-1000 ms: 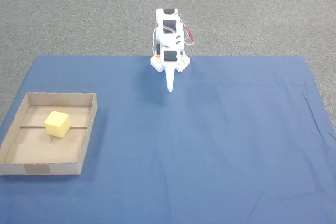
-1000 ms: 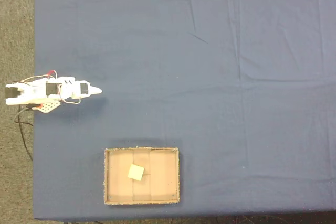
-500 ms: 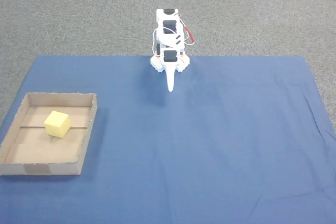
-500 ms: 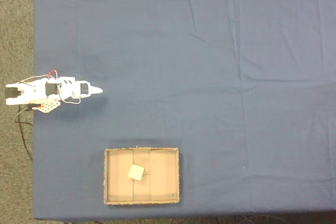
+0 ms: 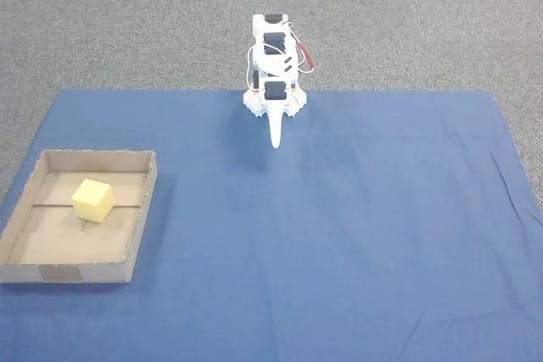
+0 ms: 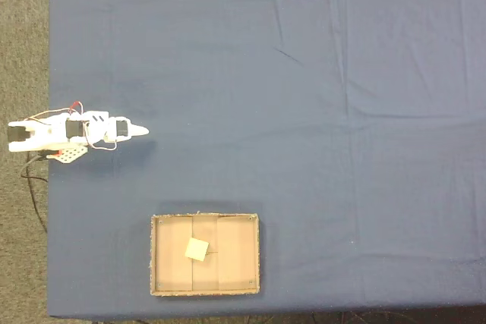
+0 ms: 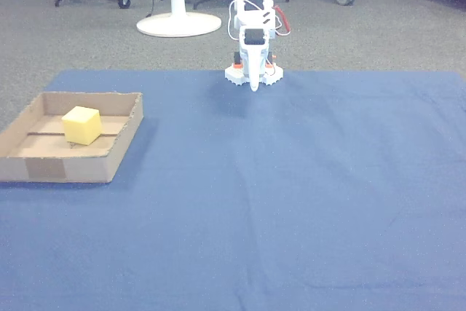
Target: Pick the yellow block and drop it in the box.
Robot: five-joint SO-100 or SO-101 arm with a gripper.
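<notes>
A: Where is the yellow block right now?

B: It lies inside the box, on the cardboard floor beside the seam line, apart from all four walls. The view from above shows the same: the yellow block near the middle of the box. In the other view it sits in the tray with one corner turned toward the camera.

A: And the arm?

B: Folded over its base at the far edge of the blue cloth that covers the tabletop, well apart from the box. The claw points down at the cloth, its tip tapering to one narrow point, so it reads as closed and it holds nothing.

A: So what is the step in hand?

B: Judging by how things lie, the drop is done; what remains is to rest. To do that well, I would keep the arm tucked and steady, clear of the box, so nothing nudges the tray or the block.

A: Any change from half a second or a second ago?

B: None that I can see. The block, the box and the arm match the earlier pictures in both fixed views. Behind the tabletop, the other view shows a white stand and chair wheels on the grey carpet.
</notes>
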